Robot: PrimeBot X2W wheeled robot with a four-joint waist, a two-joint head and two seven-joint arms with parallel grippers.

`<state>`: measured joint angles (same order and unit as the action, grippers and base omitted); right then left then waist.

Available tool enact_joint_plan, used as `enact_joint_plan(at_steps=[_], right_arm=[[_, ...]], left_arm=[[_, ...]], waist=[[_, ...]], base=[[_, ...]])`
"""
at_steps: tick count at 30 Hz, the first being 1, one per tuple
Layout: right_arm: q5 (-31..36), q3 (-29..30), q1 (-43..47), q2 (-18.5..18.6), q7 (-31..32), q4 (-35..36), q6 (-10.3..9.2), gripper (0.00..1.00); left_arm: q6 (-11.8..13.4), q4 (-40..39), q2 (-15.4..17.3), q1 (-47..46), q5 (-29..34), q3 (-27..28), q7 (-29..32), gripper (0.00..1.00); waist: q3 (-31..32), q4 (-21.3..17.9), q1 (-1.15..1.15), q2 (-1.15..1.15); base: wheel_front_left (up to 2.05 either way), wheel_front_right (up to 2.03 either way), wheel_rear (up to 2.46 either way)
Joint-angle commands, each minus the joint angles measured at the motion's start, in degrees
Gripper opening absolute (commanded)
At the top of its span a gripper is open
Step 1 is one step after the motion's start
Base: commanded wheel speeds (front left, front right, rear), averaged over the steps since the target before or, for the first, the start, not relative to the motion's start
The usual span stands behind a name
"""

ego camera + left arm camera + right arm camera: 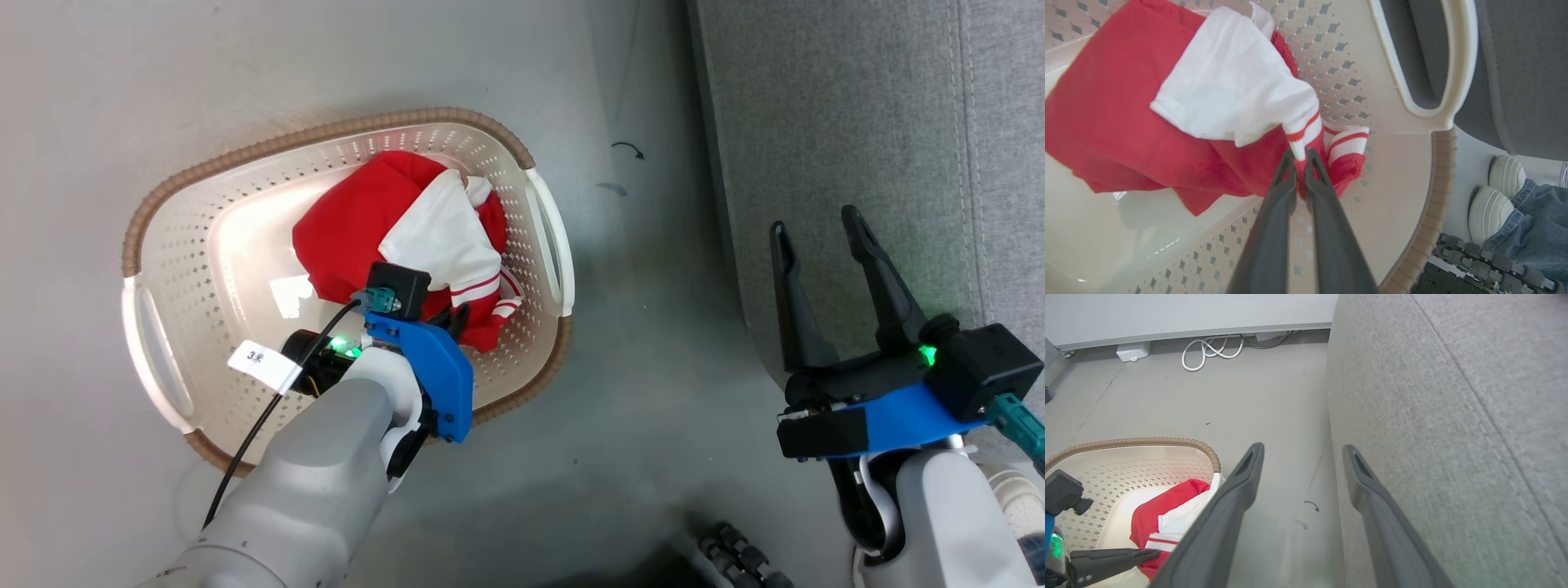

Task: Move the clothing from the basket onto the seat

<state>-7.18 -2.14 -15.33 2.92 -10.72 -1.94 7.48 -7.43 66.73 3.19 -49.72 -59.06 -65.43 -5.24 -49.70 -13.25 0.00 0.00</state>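
Red-and-white fabric clothing [367, 229] lies in the cream perforated plastic basket [180, 269], striped cuff [1303, 131] clenched by the left hand [1300, 157]; right hand [815, 222] released; grey upholstered seat [857, 122] awaits everything.

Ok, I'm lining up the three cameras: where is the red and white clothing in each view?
Head view: the clothing left of centre, inside the basket.
Left wrist view: upper left, pinched by the left gripper.
Right wrist view: lower left, in the basket.
Shared landmark: the basket's brown rim.

We've got the grey floor [653, 367] carrying the basket [286, 143] centre left and the sofa [857, 106] at right, with a white cable [1208, 351] coiled at the upper left of the right wrist view.
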Motion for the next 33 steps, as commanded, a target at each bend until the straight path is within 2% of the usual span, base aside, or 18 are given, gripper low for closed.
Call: enact_joint_plan(at_steps=[1,10,21,33], right_arm=[[0.0,-0.2,-0.7,0.0,-0.1,-0.2,0.02,1.00],[0.5,-0.5,-1.1,0.0,0.2,-2.0,0.03,1.00],[2.1,0.0,0.4,0.0,1.5,-4.3,0.03,1.00],[2.2,0.1,4.2,0.0,3.3,-6.6,0.03,1.00]], left_arm=[[-0.1,-0.1,0.0,-0.4,-0.5,-0.2,-0.4,0.00],[-0.1,-1.9,-0.1,1.4,-3.2,-1.1,-2.6,0.00],[-0.1,-8.4,0.0,4.8,-7.0,-3.3,-6.3,0.00],[-0.1,-13.7,0.9,8.3,-8.1,-5.5,-9.6,0.00]], waist=[[0.6,0.2,0.00,0.00],[6.6,2.4,0.00,0.00],[18.1,7.5,0.00,0.00],[30.2,11.0,0.00,0.00]], base=[[0.00,0.00,0.00],[0.00,0.00,0.00],[0.00,0.00,0.00],[0.00,0.00,0.00]])
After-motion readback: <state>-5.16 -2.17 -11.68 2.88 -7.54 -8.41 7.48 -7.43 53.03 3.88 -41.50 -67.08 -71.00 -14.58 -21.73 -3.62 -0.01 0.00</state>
